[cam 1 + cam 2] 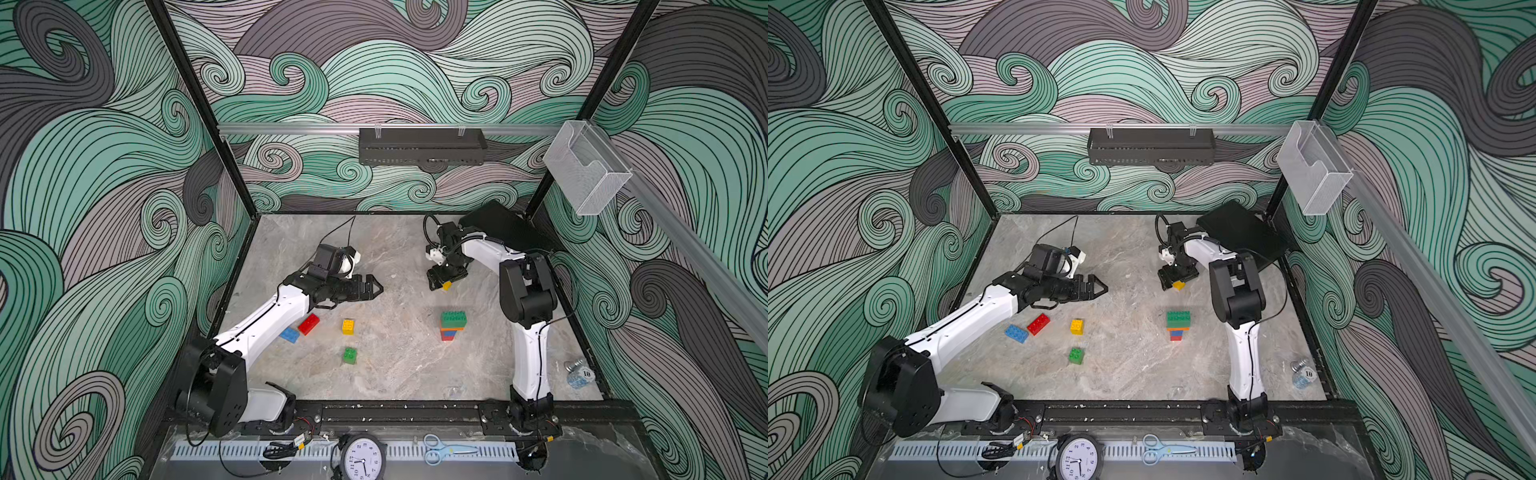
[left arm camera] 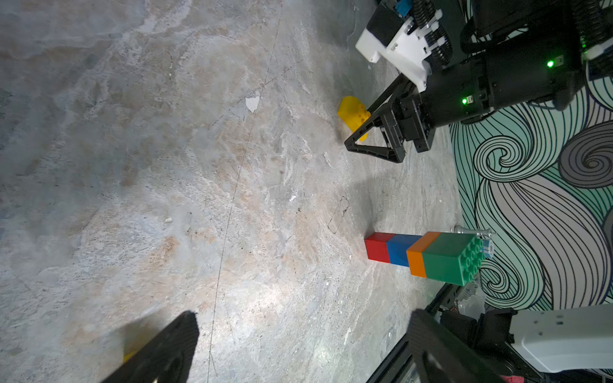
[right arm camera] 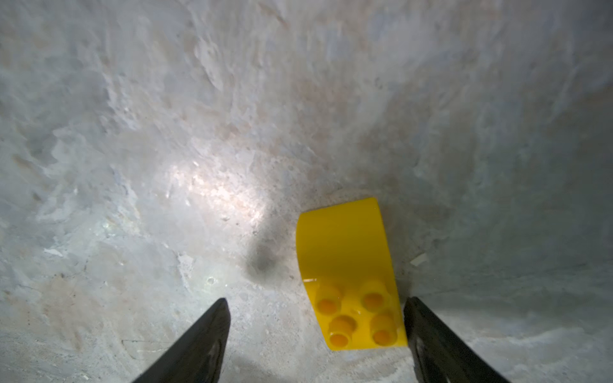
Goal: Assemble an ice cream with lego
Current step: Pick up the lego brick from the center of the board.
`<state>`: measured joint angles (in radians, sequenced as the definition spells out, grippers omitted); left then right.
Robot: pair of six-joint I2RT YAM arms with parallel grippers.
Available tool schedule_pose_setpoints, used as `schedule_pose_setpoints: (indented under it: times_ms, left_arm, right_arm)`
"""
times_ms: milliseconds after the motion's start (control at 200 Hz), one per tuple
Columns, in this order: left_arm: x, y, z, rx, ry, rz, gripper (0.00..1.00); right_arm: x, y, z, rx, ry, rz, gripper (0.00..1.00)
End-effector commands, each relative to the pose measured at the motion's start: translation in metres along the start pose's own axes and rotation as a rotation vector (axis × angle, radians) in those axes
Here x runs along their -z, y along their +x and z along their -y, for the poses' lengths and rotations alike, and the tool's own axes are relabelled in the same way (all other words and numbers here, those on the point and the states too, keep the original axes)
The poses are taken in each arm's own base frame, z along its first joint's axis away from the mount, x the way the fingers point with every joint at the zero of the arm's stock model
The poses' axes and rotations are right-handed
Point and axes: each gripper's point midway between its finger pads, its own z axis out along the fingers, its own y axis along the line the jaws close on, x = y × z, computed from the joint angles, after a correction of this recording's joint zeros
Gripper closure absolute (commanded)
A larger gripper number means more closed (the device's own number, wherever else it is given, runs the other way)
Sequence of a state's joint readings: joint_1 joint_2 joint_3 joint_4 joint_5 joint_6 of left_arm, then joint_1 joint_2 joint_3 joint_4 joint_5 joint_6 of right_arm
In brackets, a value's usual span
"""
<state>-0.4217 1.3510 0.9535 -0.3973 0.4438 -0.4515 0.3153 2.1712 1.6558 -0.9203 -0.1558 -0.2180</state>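
A stack of lego (image 1: 453,326) (image 1: 1178,326) stands right of centre: red at the bottom, then blue, orange and a wide green brick (image 2: 444,258) on top. A yellow round-topped brick (image 3: 348,272) (image 1: 447,285) lies on the table between the fingers of my right gripper (image 3: 315,301) (image 1: 440,284). That gripper is open, and the brick sits close against one finger. My left gripper (image 1: 376,286) (image 2: 303,318) hangs open and empty over the middle. Red (image 1: 308,324), blue (image 1: 289,335), yellow (image 1: 348,326) and green (image 1: 350,355) bricks lie loose under the left arm.
A small clear bottle (image 1: 579,372) lies by the right wall near the front. A black pad (image 1: 507,228) leans in the back right corner behind the right arm. A clock (image 1: 363,459) and scissors (image 1: 444,449) sit past the front rail.
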Motion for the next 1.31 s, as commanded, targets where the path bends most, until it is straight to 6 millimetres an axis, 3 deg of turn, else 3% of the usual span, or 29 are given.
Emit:
schedule_pose_setpoints:
  times_ms: [0, 105, 360, 1301]
  left_arm:
    - [0.003, -0.004, 0.003, -0.027, 0.0, 0.007, 0.01]
    - [0.003, -0.004, 0.003, -0.024, 0.002, 0.01, 0.01]
    - [0.004, -0.005, 0.004, -0.023, 0.004, 0.016, 0.01]
    - [0.006, -0.005, 0.004, -0.028, -0.003, 0.018, 0.02]
  right_arm:
    - [0.009, 0.009, -0.017, 0.006, -0.053, -0.005, 0.21]
    - [0.008, 0.012, -0.018, 0.033, 0.019, -0.005, 0.22]
    - [0.017, 0.001, 0.004, 0.025, 0.196, 0.046, 0.27]
    - [0.013, -0.012, 0.001, 0.048, 0.208, 0.044, 0.46]
